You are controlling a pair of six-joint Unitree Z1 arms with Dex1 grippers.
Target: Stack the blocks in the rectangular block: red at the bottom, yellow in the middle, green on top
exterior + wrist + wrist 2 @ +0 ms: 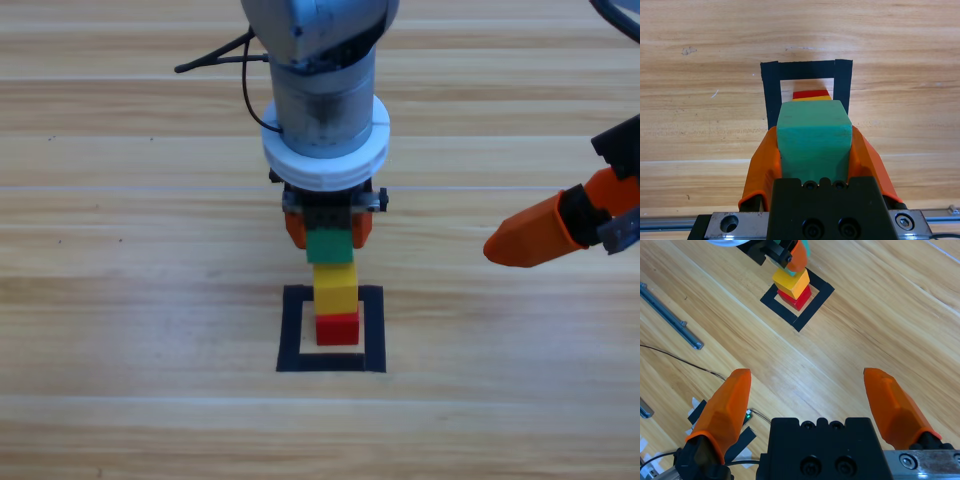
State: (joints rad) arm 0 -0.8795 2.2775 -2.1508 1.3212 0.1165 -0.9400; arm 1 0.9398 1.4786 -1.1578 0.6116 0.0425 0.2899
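Your left tool [329, 228] is clamping the green cube [330, 246], not yet on yellow [335, 287] and red [338, 328]; your right tool [810, 395] is waiting wide open.

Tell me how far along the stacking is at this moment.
Done: red cube sits inside the tape rectangle with yellow cube on it. In hand: left gripper holds the green cube, not yet on the yellow. Left: set green on yellow, then release. Right gripper waits open at the right edge.

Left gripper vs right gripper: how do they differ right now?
The left gripper is shut on the green cube above the stack; the right gripper is open and holds nothing. Left hangs over the taped rectangle; right waits at the table's right edge. Both have orange jaws.
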